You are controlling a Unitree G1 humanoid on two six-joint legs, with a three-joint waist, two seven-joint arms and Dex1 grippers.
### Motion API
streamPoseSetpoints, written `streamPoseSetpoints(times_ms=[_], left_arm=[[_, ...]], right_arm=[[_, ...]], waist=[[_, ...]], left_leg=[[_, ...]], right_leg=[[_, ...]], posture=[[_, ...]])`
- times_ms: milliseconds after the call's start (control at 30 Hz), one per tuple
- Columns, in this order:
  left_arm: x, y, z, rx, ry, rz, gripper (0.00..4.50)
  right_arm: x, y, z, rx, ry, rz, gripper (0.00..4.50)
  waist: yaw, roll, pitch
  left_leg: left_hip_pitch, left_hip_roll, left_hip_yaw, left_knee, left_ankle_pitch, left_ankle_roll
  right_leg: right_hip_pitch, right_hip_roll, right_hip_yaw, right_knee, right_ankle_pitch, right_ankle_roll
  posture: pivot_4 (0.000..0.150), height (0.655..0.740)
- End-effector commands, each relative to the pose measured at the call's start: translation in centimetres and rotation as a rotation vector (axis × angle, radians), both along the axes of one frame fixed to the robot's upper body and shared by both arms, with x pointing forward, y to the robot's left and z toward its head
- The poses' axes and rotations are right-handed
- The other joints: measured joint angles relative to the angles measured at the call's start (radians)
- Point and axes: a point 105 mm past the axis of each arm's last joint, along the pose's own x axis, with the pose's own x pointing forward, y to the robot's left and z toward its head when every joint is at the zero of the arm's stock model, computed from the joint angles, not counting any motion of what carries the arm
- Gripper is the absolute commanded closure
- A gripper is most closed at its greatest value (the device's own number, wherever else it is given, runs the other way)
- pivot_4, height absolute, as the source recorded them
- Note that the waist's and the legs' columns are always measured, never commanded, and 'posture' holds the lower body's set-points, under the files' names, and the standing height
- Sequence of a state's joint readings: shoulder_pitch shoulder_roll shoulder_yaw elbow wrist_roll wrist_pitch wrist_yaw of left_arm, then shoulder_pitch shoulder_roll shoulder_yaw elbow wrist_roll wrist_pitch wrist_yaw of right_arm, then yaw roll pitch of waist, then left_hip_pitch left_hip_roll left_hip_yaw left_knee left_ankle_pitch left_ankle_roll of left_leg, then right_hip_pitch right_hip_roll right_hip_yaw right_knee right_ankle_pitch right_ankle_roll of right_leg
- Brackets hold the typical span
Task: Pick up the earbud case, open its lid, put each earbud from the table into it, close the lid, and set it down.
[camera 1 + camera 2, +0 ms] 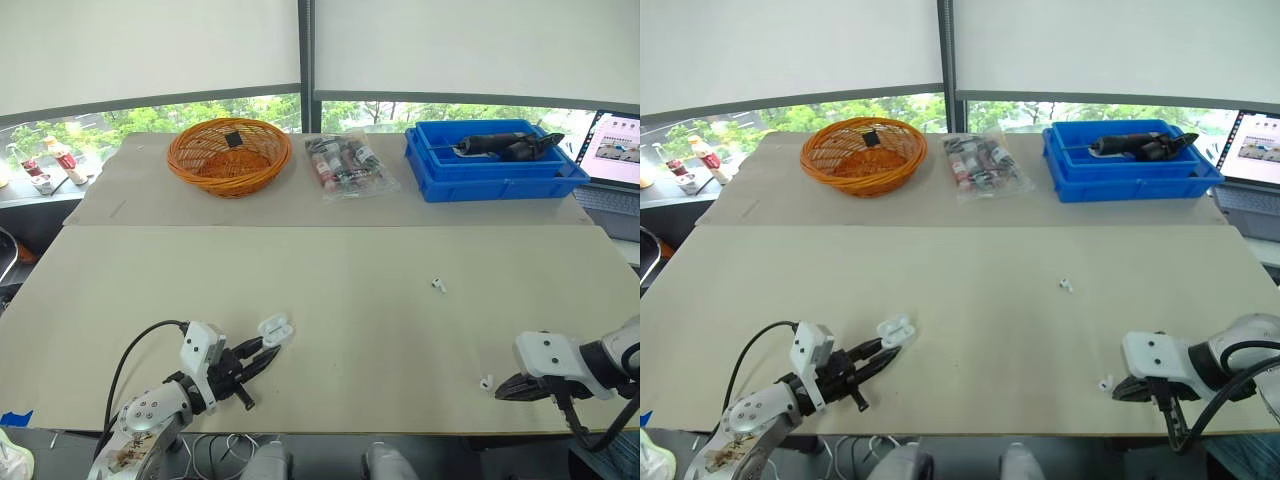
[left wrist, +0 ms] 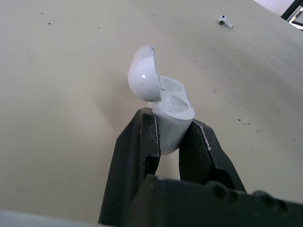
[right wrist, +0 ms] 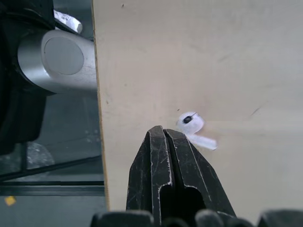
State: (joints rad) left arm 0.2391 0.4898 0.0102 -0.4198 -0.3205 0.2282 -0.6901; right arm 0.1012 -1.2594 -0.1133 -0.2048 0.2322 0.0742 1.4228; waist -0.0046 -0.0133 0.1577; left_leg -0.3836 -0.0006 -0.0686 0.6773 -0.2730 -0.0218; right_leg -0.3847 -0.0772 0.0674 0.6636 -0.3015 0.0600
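Head view: left gripper (image 1: 266, 352) clamps the earbud case (image 1: 275, 326) at the counter's (image 1: 330, 290) seven o'clock, near earbud (image 1: 486, 382) at five, far earbud (image 1: 438, 285) toward three. Left wrist: lid (image 2: 143, 78) open, seemingly ready for loading. Right wrist: right gripper (image 3: 163, 131) closed, empty, just beside the near earbud.

Beige table (image 1: 400, 340); windows (image 1: 110, 122) behind, white blinds (image 1: 150, 45) lowered, daylight.

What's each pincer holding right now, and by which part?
The left pincer grips the earbud case by its lower body, with its lid open. The right pincer is shut and holds nothing; an earbud lies just beside its tips.
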Motion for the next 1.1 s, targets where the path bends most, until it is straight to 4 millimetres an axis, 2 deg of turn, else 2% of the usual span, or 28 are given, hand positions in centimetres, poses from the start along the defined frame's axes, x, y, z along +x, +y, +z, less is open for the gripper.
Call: streamPoseSetpoints(times_ms=[33, 100, 200, 300, 700, 833, 900, 1100], left_arm=[[0.2, -0.1, 0.8, -0.006, -0.033, -0.012, 3.95], [0.3, -0.2, 0.8, -0.008, -0.038, -0.016, 3.95], [0.4, -0.5, 0.8, -0.009, -0.043, -0.021, 3.95], [0.4, -0.5, 0.8, -0.009, -0.045, -0.022, 3.95], [0.4, -0.6, 0.9, -0.006, -0.05, -0.025, 3.95], [0.3, -0.5, 0.9, -0.005, -0.05, -0.021, 3.95], [0.2, -0.5, 0.9, -0.004, -0.049, -0.019, 3.95], [0.0, -0.5, 0.8, -0.005, -0.046, -0.016, 3.95]], right_arm=[[0.6, 0.7, 1.9, 0.01, -0.082, 0.058, 3.26], [0.9, 0.7, 2.0, -0.019, -0.119, 0.1, 2.58], [1.2, 0.1, 1.0, -0.109, -0.155, 0.174, 1.59], [1.4, -0.2, 0.3, -0.142, -0.159, 0.211, 1.56], [2.7, 0.7, -1.8, -0.167, -0.139, 0.294, 1.56], [2.8, 0.5, -2.2, -0.16, -0.109, 0.26, 1.56], [2.6, 0.4, -2.4, -0.137, -0.063, 0.189, 1.56], [0.8, -0.1, -2.7, -0.099, 0.084, 0.002, 1.56]], waist=[[0.0, 0.0, 0.0], [0.0, 0.0, 0.0], [0.001, 0.0, 0.0], [0.001, 0.0, 0.0], [-0.007, 0.0, 0.0], [-0.008, -0.001, 0.0], [-0.008, -0.001, 0.0], [0.002, -0.001, -0.001]], left_leg=[[0.0, 0.0, 0.0, 0.0, 0.0, 0.0], [0.0, 0.0, 0.0, 0.0, 0.0, 0.0], [0.0, 0.0, 0.0, 0.0, 0.0, 0.0], [0.0, 0.0, 0.0, 0.0, 0.0, 0.0], [0.0, 0.0, 0.0, 0.0, 0.0, 0.0], [0.001, 0.0, 0.0, 0.0, 0.0, 0.0], [0.001, 0.001, -0.001, 0.0, 0.0, 0.0], [0.0, 0.0, -0.005, 0.0, 0.0, 0.0]], right_leg=[[0.0, 0.0, 0.0, 0.0, 0.0, 0.0], [0.0, 0.0, 0.0, 0.0, 0.0, 0.0], [0.0, 0.0, 0.0, 0.0, 0.0, 0.0], [0.0, 0.0, 0.0, 0.0, 0.0, 0.0], [-0.001, 0.0, 0.0, 0.0, 0.0, 0.0], [0.0, 0.0, 0.0, 0.0, 0.0, 0.0], [0.0, 0.0, 0.0, 0.0, 0.0, 0.0], [0.0, 0.0, -0.001, 0.0, 0.0, 0.0]], posture=[[0.15, 0.74], [0.15, 0.74], [0.15, 0.74], [0.15, 0.74], [0.15, 0.74], [0.15, 0.74], [0.15, 0.74], [0.15, 0.74]])
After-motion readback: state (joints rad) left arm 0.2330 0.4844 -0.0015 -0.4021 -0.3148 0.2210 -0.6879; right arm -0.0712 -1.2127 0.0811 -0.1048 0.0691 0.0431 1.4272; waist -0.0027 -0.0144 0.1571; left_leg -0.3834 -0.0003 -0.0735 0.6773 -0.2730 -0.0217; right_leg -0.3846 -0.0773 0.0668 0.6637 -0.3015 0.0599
